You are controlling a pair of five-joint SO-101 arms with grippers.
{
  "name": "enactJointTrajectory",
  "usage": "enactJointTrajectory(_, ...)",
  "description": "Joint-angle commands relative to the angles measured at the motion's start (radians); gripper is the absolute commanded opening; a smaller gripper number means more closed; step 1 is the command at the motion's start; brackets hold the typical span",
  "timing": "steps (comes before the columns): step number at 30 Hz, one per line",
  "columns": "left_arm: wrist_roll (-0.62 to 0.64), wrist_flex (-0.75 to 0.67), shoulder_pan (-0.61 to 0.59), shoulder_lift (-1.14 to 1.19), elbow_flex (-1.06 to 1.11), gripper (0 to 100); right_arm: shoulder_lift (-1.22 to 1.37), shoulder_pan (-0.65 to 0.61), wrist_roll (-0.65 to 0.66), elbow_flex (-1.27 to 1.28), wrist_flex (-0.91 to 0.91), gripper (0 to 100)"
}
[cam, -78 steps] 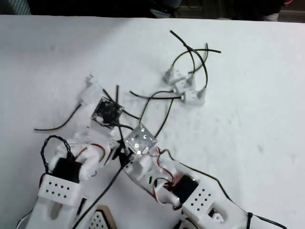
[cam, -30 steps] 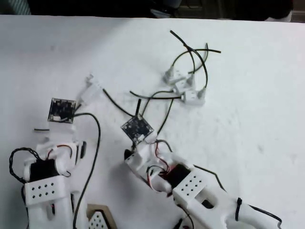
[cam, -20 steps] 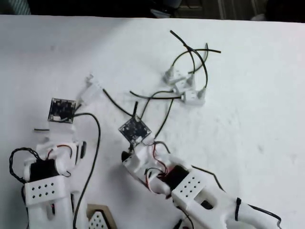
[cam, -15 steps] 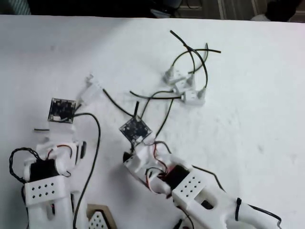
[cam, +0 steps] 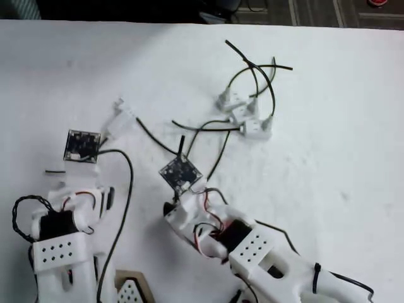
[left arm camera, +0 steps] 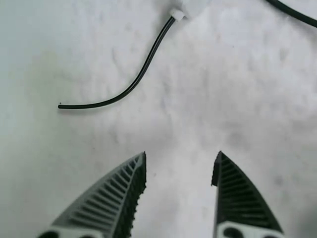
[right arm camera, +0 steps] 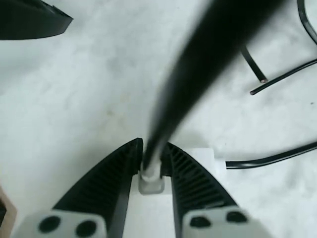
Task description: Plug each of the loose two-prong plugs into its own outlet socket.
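You are looking down on a white table (cam: 341,158) with a cluster of white plug-and-socket pieces (cam: 243,113) lying in the upper middle of the high view. Their black leads (cam: 252,69) are looping and crossing above them. A lone white plug (cam: 121,118) is sitting well apart at centre left, with one lead trailing toward the middle. Each arm's camera board is blocking your overhead sight of its gripper (the left board (cam: 82,146) is hanging near the lone plug, the right board (cam: 181,173) at frame centre).

Your left arm (cam: 57,240) is sitting in the lower left corner, pointing up the frame. Your right arm (cam: 259,255) is lying across the lower right, angled toward the centre.

In the left wrist view, your left gripper (left arm camera: 181,156) is standing wide apart over bare table, holding and touching nothing. A loose black lead (left arm camera: 133,84) is curving ahead of the tips, running from a white body at the upper edge.

In the right wrist view, your right gripper (right arm camera: 152,148) is pinching tight on a small pale plug (right arm camera: 150,184). Its thick black cable (right arm camera: 208,59) is rising toward the lens and covering much of the view. A white block (right arm camera: 200,157) is lying just under the plug, possibly a socket, though the fingers are hiding the joint. Two cut lead ends (right arm camera: 260,79) are lying beyond, at the right of the frame.
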Motion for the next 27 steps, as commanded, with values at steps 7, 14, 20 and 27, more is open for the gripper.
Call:
enactJointTrajectory(7,-0.008,-0.018,-0.007,-0.016,-0.002,23,0.153,-0.002,0.031,-0.021,0.001,1.6)
enactJointTrajectory(14,-0.008,-0.018,-0.007,-0.016,-0.002,23,0.349,-0.015,0.031,-0.120,0.030,1.6)
enactJointTrajectory(20,-0.008,-0.020,-0.007,-0.016,-0.002,23,0.349,-0.022,0.055,-0.126,0.074,1.7)
enactJointTrajectory(27,-0.008,-0.021,-0.005,-0.016,-0.002,23,0.321,-0.018,0.060,-0.183,0.150,11.4)
